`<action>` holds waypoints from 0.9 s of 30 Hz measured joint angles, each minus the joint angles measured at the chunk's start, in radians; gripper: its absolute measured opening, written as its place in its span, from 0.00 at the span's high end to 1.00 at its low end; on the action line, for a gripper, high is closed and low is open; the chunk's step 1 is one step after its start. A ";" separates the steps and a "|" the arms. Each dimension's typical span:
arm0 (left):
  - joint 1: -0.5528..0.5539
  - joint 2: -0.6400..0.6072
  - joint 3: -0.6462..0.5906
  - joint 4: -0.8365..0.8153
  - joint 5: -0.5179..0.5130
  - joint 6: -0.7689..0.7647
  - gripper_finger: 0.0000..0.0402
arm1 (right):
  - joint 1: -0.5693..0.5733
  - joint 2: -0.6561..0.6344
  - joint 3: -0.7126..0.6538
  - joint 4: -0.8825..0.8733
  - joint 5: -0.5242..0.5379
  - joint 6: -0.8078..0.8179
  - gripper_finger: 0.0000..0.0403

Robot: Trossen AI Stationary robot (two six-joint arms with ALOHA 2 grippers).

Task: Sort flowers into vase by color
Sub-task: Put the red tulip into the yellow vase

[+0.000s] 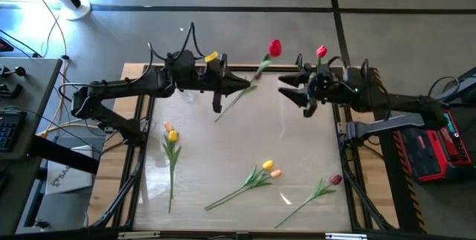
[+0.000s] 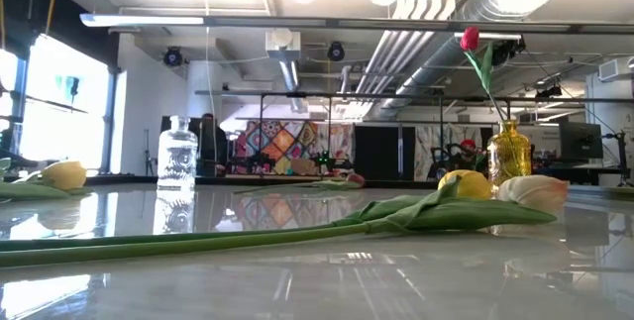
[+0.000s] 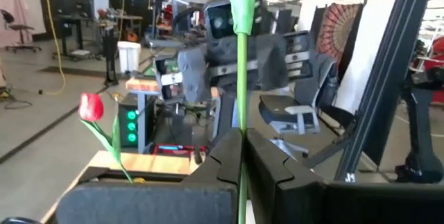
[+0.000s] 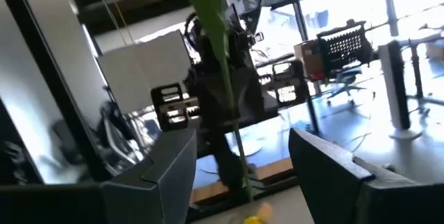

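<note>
the left gripper (image 1: 242, 85) is raised at the far edge of the surface (image 1: 223, 166), jaws clamped on the stem of a red tulip (image 1: 274, 47). facing it, the right gripper (image 1: 288, 88) has its jaws apart. a second red tulip (image 1: 321, 51) stands in the amber vase (image 2: 509, 152); the clear vase (image 2: 177, 160) is empty. two yellow pairs (image 1: 172, 132) (image 1: 271, 169) and one maroon tulip (image 1: 335, 180) lie near the front.

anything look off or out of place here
Nothing spilled or broken. The left gripper is shut on a red tulip's stem, held at a slant. Five tulips lie loose on the table; the clear vase is empty.
</note>
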 joint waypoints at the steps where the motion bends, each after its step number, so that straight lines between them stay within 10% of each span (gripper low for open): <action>1: 0.000 0.000 0.000 0.001 -0.003 0.000 1.00 | 0.000 0.024 0.046 -0.027 0.000 -0.022 0.46; 18: 0.003 0.001 0.000 -0.004 0.002 0.010 1.00 | -0.028 0.362 0.574 -0.347 -0.065 -0.003 0.50; 27: 0.003 -0.002 0.000 -0.004 0.002 0.009 1.00 | -0.028 0.405 0.635 -0.436 -0.027 0.024 0.76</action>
